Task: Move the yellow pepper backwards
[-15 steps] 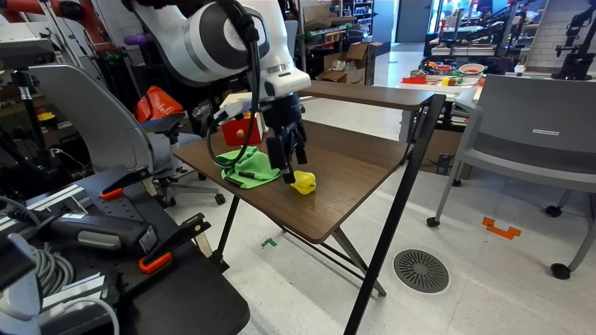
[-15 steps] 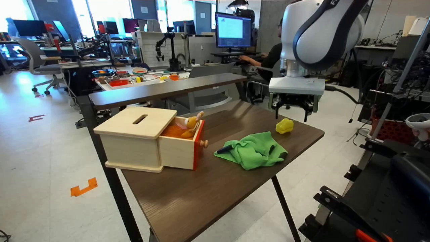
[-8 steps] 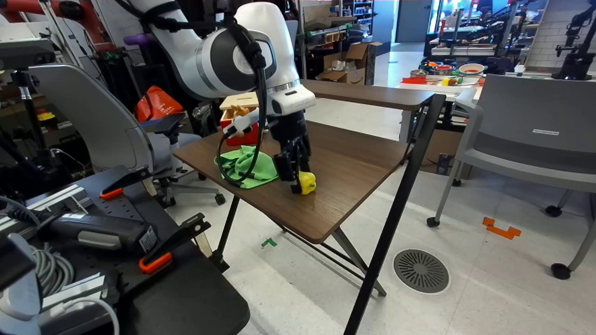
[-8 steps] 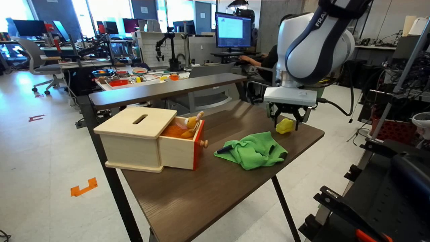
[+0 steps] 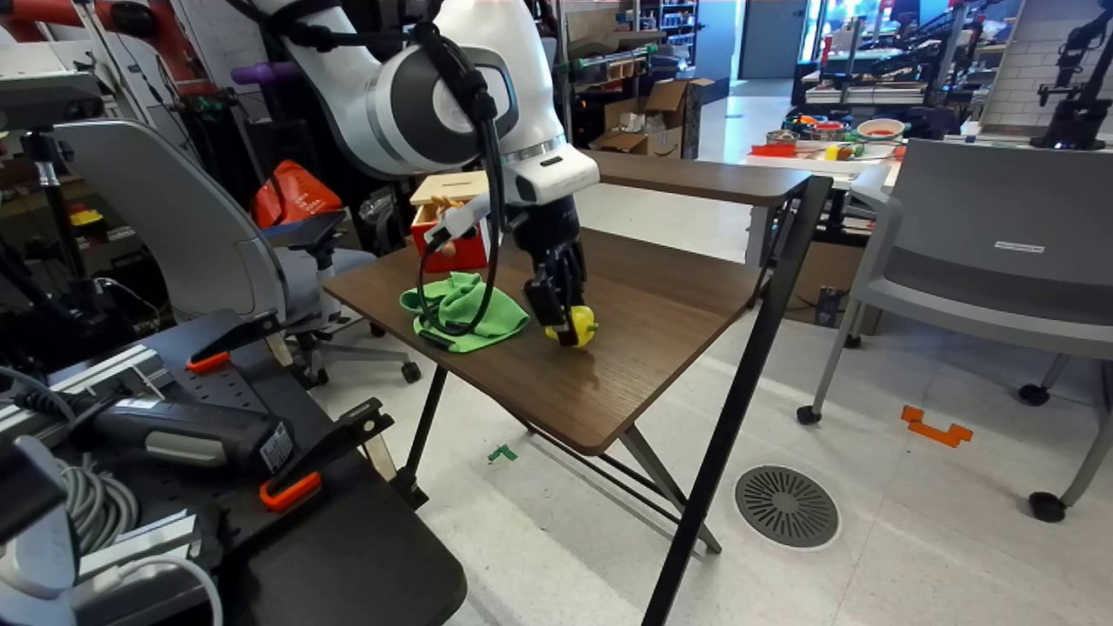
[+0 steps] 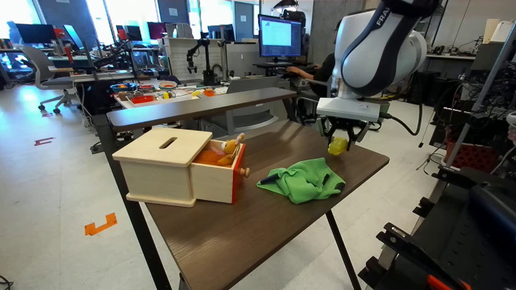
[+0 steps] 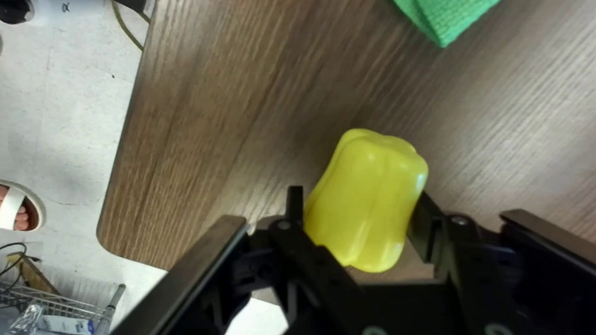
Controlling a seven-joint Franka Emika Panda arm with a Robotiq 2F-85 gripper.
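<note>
Grasp of the yellow pepper, wrist view: my fingers are clamped on its flanks, meeting them at about eight and four o'clock and leaving the rounded end near twelve o'clock free. In both exterior views the pepper appears to hang just above the table; the green cloth lies near it, between seven and eight o'clock in an exterior view. The skin is glossy, so I expect it to be slippery; the body is probably light and fairly stiff. I judge it best held mid-body, squarely across the flanks; a pinch at either end could let it roll out.
</note>
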